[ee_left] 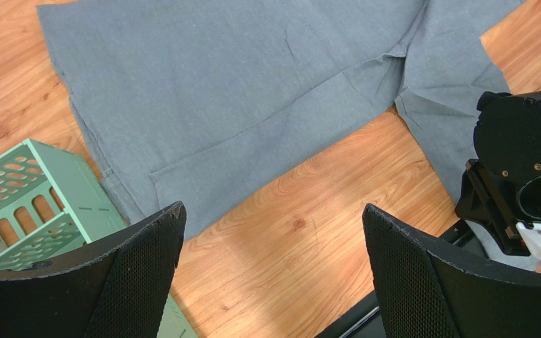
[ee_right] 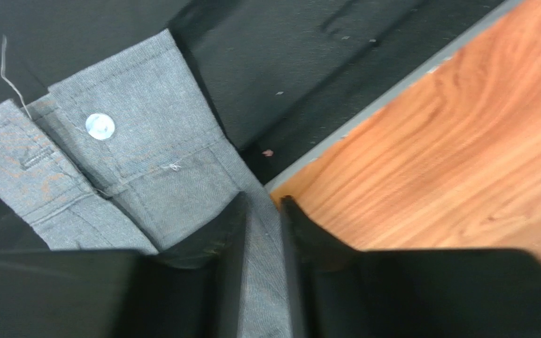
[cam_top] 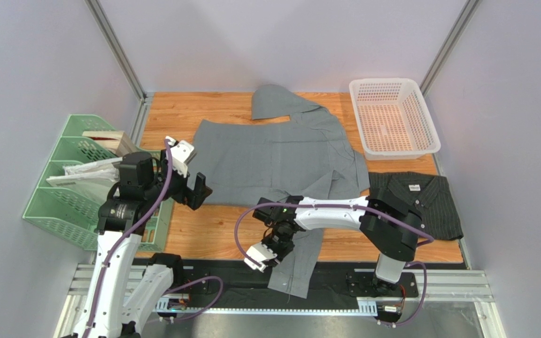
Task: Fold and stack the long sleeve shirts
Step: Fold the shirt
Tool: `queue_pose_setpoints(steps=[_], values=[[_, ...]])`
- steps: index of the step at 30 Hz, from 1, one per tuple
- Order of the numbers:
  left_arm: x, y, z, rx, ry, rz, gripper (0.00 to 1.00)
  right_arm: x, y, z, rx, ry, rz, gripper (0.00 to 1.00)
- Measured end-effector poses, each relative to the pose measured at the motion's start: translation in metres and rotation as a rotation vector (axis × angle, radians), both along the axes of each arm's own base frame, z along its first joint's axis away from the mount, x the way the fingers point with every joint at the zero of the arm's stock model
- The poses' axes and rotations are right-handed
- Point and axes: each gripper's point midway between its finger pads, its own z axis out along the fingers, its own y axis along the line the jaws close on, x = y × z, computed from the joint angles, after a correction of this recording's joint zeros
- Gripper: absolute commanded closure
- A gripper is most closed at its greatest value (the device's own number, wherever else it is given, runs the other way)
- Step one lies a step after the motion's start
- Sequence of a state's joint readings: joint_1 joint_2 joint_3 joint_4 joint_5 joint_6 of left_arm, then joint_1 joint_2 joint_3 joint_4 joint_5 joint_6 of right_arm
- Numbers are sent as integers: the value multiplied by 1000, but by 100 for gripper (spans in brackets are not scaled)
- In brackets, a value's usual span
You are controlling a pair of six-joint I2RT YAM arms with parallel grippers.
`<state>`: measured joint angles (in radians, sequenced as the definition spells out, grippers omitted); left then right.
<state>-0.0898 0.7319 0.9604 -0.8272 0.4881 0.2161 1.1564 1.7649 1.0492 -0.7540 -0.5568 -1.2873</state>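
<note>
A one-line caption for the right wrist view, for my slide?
Right gripper pinches the grey shirt sleeve at the table edge.

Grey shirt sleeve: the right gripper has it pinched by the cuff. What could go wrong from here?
1. The right gripper holds only a narrow fold of the sleeve, so the cloth may slip out when lifted.
2. The sleeve hangs over the table edge; pulling it up onto the table could make it catch there.
3. The left gripper is open and holds nothing, so the grey shirt might slide and wrinkle under the pull.
</note>
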Motion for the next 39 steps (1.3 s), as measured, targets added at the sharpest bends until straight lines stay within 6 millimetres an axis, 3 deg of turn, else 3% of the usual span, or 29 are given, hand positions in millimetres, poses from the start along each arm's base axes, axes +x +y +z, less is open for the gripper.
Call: queue_pose_setpoints(steps=[2,8,11,14,17,22,24,27,32,39], values=[[0,1,-1,7,1,0,1,4,6,0,17,-14,-10,100],[1,3,-5,25,28,0,1,5,0,3,-4,-23,-29,100],[6,3,-6,29,40,1,3,16,-8,13,-35,-16,-78,100],[10,5,-11,27,71,6,5,45,-4,37,-11,-19,-165,100],[14,3,-19,9,106,10,8,87,4,70,58,-41,-275,100],[12,-10,-34,-80,195,-3,8,147,13,120,164,-61,-420,100],[15,-15,-40,-111,244,-2,10,165,18,130,190,-66,-453,100],[24,-21,-51,-148,340,-3,10,188,24,134,203,-63,-491,100],[39,-35,-77,-236,511,12,9,216,26,122,185,-40,-544,100],[62,-67,-94,-464,588,-4,11,250,19,125,203,-50,-597,100]])
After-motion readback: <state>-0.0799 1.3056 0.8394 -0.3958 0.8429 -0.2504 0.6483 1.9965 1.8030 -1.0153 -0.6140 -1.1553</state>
